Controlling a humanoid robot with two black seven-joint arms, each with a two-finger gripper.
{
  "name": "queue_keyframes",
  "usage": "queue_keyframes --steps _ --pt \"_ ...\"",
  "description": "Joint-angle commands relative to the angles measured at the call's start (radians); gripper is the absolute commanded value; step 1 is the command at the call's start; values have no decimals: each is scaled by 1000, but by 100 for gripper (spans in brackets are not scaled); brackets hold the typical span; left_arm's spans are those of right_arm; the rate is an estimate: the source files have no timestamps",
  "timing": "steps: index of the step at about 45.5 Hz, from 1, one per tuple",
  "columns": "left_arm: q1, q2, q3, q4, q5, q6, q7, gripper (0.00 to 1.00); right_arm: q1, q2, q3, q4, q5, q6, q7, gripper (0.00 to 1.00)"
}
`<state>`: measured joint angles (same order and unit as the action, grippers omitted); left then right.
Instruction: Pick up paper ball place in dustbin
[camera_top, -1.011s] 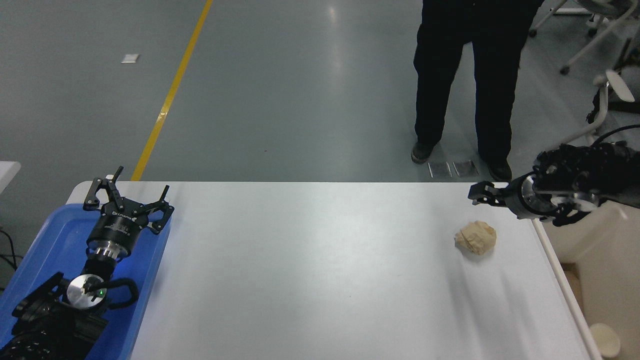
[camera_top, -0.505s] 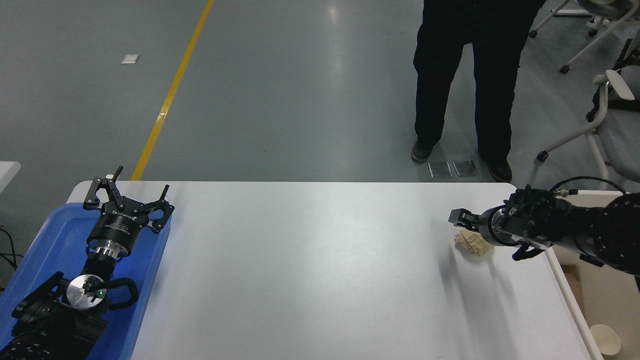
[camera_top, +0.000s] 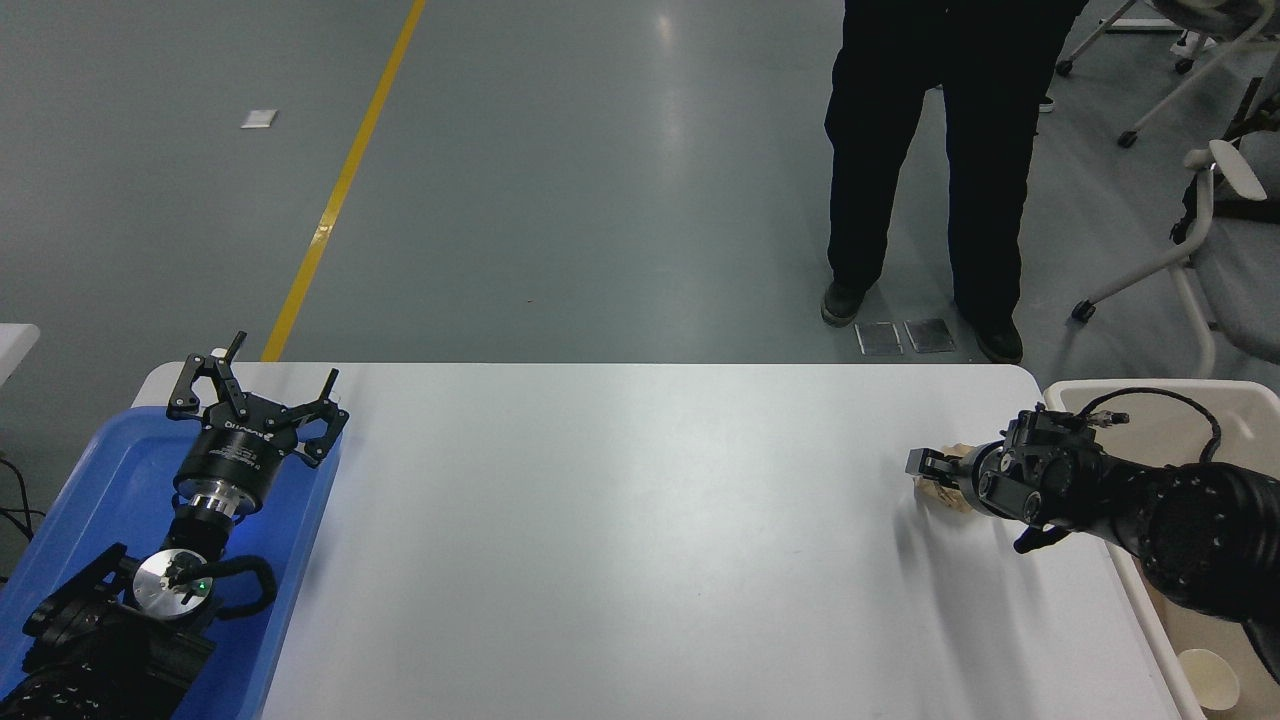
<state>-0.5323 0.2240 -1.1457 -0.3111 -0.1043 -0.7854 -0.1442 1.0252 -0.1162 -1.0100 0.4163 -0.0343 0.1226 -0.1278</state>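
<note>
Tan-brown kraft paper, crumpled into a wrinkly paper ball (camera_top: 945, 492), lies on the white table (camera_top: 640, 540) near its right edge, mostly hidden behind the black right gripper (camera_top: 938, 472), which is lowered over it from the right. Whether the fingers are closed on the paper or merely straddle it cannot be told, since only one fingertip and a sliver of the ball are seen. The large cream-beige plastic dustbin (camera_top: 1240, 400) with its thick rounded rim stands just beside the table's right edge, close to the ball, and a small cream paper cup (camera_top: 1208, 680) is seen low inside it. The left gripper (camera_top: 258, 400) is parked over the shallow blue plastic tray (camera_top: 90, 500) at the lower left, its fingers spread wide. The step in hand is judged to be the grasp itself. It is best done with the fingers set on opposite sides of the ball's widest part and closed gently but fully, because crumpled paper yields and may slip from a shallow pinch. The ball should be lifted clear of the rim before being carried right, and let go only once it is well over the bin's opening. A person (camera_top: 930, 160) in dark trousers stands beyond the far side.
</note>
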Motion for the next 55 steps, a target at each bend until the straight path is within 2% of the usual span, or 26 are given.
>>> queue_keyframes --steps 1,9,12,13,14,18,32,44,51,55 --pt "0 0 0 0 0 0 0 99 -13 4 50 -13 -6 -32 -7 85" --pt "0 0 0 0 0 0 0 99 -27 6 53 -11 7 -97 -10 66" --pt "0 0 0 1 0 0 0 99 -31 6 59 -10 14 -97 -22 47" --pt "0 0 0 0 0 0 0 99 -36 6 62 -7 14 -97 -32 34" --pt "0 0 0 0 0 0 0 99 -39 6 67 -4 14 -97 -39 27" --pt "0 0 0 1 0 0 0 99 -53 4 90 2 33 -95 -49 0" --pt "0 0 0 0 0 0 0 99 4 -37 102 93 155 -100 -50 0" --pt "0 0 0 0 0 0 0 99 121 -121 97 242 166 -118 -49 0" --pt "-2 0 1 0 0 0 0 99 289 -224 22 484 145 -101 -47 0" --pt "-2 0 3 0 0 0 0 99 415 -238 -88 643 110 -92 -47 0"
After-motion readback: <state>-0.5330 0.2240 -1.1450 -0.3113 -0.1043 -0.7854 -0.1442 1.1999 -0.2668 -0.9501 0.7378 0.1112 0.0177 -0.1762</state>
